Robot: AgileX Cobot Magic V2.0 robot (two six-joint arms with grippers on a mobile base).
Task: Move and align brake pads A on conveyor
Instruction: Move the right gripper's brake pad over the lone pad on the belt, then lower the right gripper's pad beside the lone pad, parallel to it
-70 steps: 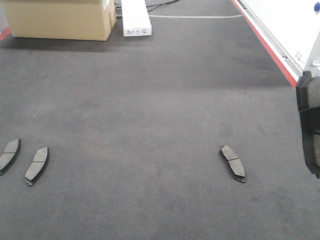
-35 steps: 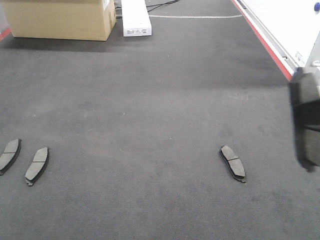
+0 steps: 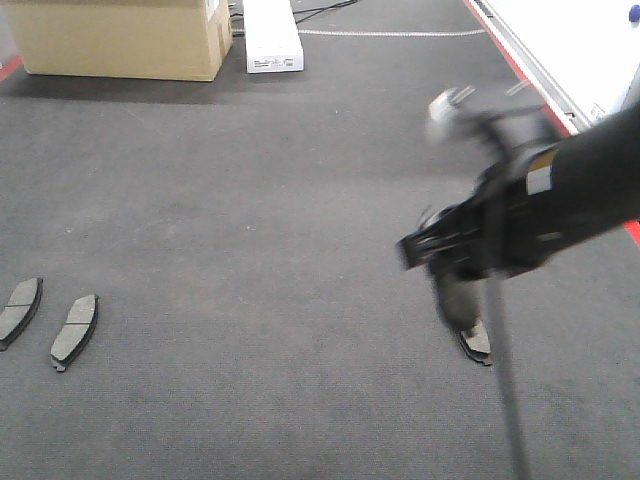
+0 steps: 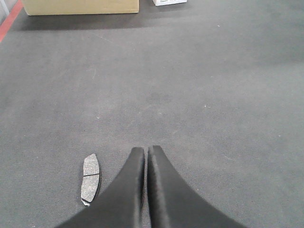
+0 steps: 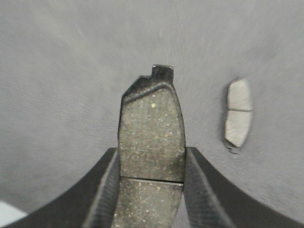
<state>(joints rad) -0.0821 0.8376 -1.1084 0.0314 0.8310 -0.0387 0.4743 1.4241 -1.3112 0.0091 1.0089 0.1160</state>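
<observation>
Carrying one pad (image 5: 151,142) pinched in the right gripper (image 5: 151,190) toward the pad at 3 o'clock (image 5: 237,113); left gripper (image 4: 146,161) pressed together, empty; two pads (image 3: 74,330) at 9 o'clock on the conveyor (image 3: 280,200) lie unaligned.

Industrial workshop or factory line setting indicated: wide dark ribbed conveyor (image 3: 250,200) belt with red edge stripe (image 3: 520,70), brake pads (image 3: 74,331) laid on it, cardboard box (image 3: 120,38), white carton (image 3: 270,35).
</observation>
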